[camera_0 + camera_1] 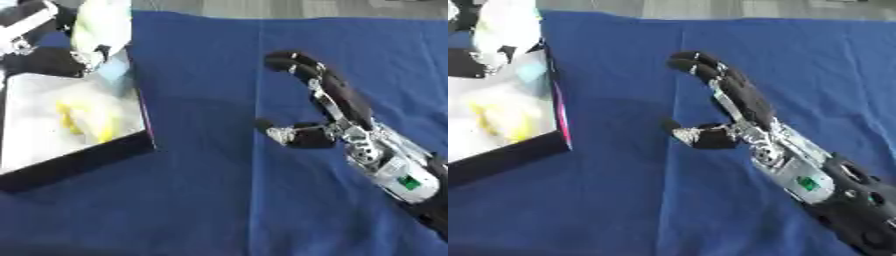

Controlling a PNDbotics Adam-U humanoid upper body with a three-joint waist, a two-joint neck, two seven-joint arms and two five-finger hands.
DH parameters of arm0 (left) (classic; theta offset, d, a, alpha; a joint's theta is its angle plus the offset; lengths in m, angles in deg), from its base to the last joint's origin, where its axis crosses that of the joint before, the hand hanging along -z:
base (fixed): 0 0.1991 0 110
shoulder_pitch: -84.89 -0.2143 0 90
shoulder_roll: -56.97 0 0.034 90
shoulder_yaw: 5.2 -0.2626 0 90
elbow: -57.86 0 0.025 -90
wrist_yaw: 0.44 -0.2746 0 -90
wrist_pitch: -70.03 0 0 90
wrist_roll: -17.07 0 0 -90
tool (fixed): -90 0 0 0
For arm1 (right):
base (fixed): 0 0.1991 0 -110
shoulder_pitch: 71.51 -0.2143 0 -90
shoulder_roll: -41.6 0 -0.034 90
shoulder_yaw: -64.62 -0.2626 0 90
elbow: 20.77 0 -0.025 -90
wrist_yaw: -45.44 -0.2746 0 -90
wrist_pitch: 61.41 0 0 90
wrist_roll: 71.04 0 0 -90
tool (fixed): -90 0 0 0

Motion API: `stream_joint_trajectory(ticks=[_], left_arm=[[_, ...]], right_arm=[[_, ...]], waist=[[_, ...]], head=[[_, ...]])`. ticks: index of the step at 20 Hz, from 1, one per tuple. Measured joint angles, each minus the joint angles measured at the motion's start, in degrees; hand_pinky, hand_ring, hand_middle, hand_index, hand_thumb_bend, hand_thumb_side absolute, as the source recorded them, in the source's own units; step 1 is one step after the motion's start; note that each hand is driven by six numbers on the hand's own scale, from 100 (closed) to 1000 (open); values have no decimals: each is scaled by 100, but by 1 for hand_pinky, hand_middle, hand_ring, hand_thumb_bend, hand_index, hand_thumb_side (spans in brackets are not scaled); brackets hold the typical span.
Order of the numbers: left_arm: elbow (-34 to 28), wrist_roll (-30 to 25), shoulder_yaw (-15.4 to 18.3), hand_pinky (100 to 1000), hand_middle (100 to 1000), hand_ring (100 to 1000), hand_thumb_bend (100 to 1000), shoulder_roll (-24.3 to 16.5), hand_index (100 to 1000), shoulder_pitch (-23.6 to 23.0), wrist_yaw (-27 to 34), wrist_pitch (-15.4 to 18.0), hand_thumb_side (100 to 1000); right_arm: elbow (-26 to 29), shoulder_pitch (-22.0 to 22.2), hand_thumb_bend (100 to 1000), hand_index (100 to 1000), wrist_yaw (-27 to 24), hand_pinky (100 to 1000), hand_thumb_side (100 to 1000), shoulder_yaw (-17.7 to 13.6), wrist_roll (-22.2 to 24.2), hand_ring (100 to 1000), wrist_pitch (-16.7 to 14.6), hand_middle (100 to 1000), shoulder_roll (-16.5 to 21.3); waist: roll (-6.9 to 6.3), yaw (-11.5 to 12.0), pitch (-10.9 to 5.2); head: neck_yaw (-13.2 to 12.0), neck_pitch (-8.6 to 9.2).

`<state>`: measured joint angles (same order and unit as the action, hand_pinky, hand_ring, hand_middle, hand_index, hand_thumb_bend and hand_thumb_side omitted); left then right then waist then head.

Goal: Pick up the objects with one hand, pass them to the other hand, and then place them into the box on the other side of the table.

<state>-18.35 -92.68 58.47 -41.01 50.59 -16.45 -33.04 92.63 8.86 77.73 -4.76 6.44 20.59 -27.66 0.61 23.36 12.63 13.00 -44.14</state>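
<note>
Item: pale white-green soft packet (101, 22), held above the far end of the black-walled box (83, 157) at far left, grasped by our left hand (52, 60). We judge it light, crushable. Right hand (328, 107) released, empty over blue cloth (210, 200).

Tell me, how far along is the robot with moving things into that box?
Yellowish items already lie inside the box at the table's left. In hand: the left hand holds a pale whitish-green object over the box's far end, its fingers curled round it. The right hand hangs empty and open over the blue cloth. Left: letting this object go; no other loose objects show on the cloth.
</note>
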Motion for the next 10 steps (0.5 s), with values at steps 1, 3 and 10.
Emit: stream_joint_trajectory(ticks=[1,3,10], left_arm=[[33,-14,5,1000,329,587,100,-35,374,-22,-83,24,244],[129,-58,18,1000,341,594,100,-81,390,-61,-242,81,244],[508,-217,109,1000,392,617,100,-127,453,-181,-778,312,247]], right_arm=[[0,7,506,847,60,779,203,7,99,775,-14,819,0],[0,7,508,846,154,779,205,20,239,775,-36,817,0],[0,12,507,845,294,781,212,31,377,775,-3,817,-16]], waist=[[4,8,0],[22,24,0],[82,33,0]], head=[[-49,2],[-113,31],[-181,52]])
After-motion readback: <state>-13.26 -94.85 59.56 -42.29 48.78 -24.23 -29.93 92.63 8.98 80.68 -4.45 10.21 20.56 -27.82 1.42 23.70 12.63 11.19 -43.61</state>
